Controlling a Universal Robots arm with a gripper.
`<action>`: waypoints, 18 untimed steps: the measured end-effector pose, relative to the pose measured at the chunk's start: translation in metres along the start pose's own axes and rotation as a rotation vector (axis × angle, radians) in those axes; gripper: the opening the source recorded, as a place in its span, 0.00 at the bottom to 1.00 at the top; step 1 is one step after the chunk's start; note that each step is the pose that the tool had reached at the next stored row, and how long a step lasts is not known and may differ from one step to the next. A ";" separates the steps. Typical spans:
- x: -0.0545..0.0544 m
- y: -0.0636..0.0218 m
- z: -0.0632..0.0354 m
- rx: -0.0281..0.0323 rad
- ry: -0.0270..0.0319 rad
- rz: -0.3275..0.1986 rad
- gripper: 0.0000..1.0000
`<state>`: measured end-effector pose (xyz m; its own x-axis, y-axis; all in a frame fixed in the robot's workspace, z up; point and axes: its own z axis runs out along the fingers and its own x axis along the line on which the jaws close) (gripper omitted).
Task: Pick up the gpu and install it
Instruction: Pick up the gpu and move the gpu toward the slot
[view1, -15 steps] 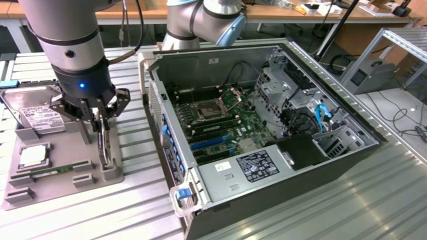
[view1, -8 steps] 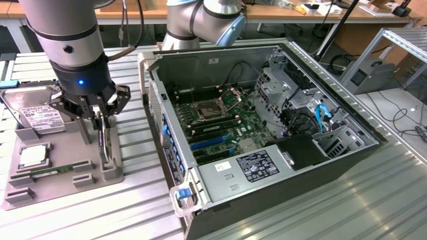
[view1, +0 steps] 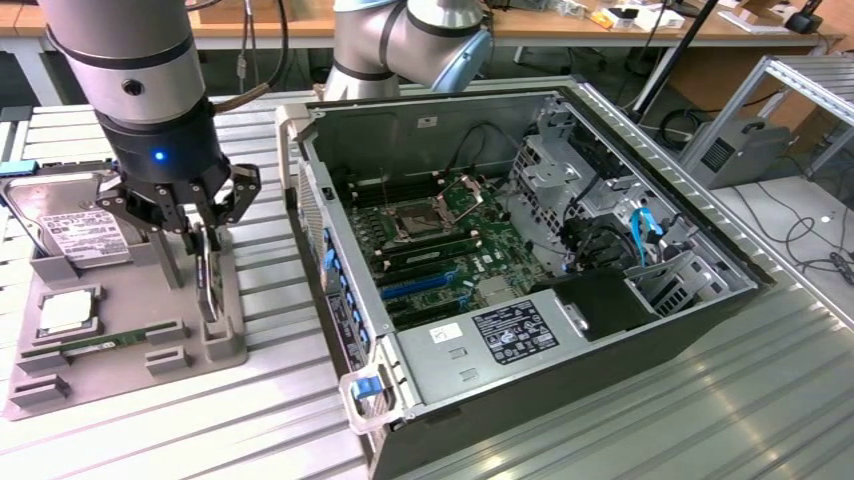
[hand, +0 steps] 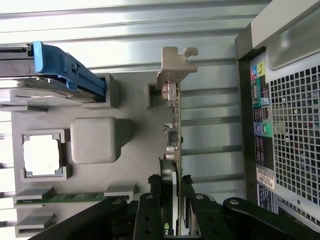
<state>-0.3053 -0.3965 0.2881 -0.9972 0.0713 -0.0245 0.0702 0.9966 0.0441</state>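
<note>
The gpu (view1: 208, 285) hangs on edge just above the grey holder tray (view1: 227, 345), at the exterior view's left of the open computer case (view1: 694, 300). My gripper (view1: 200, 237) comes straight down on its upper edge, with a finger on each side of the card, shut on it. In the wrist view the gpu (hand: 173, 117) is edge-on, its silver end bracket (hand: 176, 62) at the far end, and the black fingers (hand: 150, 200) of my gripper (hand: 171, 187) clamp the near end. The card's lower edge is clear of its holder in the tray (hand: 135, 150).
The tray holds a silver hard drive (view1: 78, 238), a processor chip (view1: 67, 313) and a thin green memory stick (view1: 107, 342). Inside the case lies the motherboard (view1: 454, 235) with blue card slots (view1: 416, 284). The case's rear panel (hand: 290, 130) is close beside the tray.
</note>
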 end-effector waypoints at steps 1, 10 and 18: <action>0.000 0.0000 -0.0008 -0.0001 0.0000 0.000 0.27; 0.000 0.0004 -0.0100 -0.0011 0.0001 0.000 0.27; 0.000 0.0009 -0.0195 -0.0016 0.0002 0.000 0.27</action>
<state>-0.3054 -0.3965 0.3076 -0.9972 0.0714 -0.0243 0.0702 0.9965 0.0457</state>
